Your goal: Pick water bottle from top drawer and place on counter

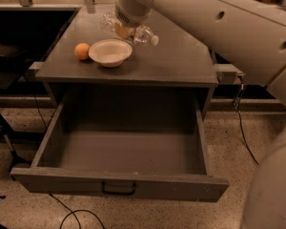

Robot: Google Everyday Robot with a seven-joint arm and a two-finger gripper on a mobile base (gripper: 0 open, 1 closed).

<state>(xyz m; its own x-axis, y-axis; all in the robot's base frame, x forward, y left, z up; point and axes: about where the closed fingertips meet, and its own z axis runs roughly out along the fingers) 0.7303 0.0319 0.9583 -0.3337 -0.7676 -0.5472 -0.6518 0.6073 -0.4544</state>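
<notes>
Speckled floor point(257, 128) runs under a grey metal cabinet, with dark cables trailing over it at the lower left point(78, 216) and down the right side point(241, 128). From the single camera view, looking down at the front of the cabinet, the top drawer point(128, 151) is pulled far out toward the camera. Its bare grey bottom and walls are in view, and a small black handle point(118, 189) sits at the middle of its front panel.

Above it lies the counter point(181, 61), a flat matte grey top. On its left part stands a shallow white bowl point(110, 51), and an orange point(82, 51) sits just beside it on the left, close enough that the two seem to touch.

Behind the bowl, toward the back of the counter, is the water bottle point(142, 34). It is clear and crinkled and lies roughly on its side, with its white cap point(154, 40) pointing to the right and slightly toward the camera. Whether it rests on the counter or is held just above it cannot be told.

A thick pale arm point(219, 18) reaches in from the upper right and ends right over the bottle. The gripper point(126, 25) is at the bottle's middle, where a yellowish patch shows, but the wrist above hides most of it; it clasps the bottle
</notes>
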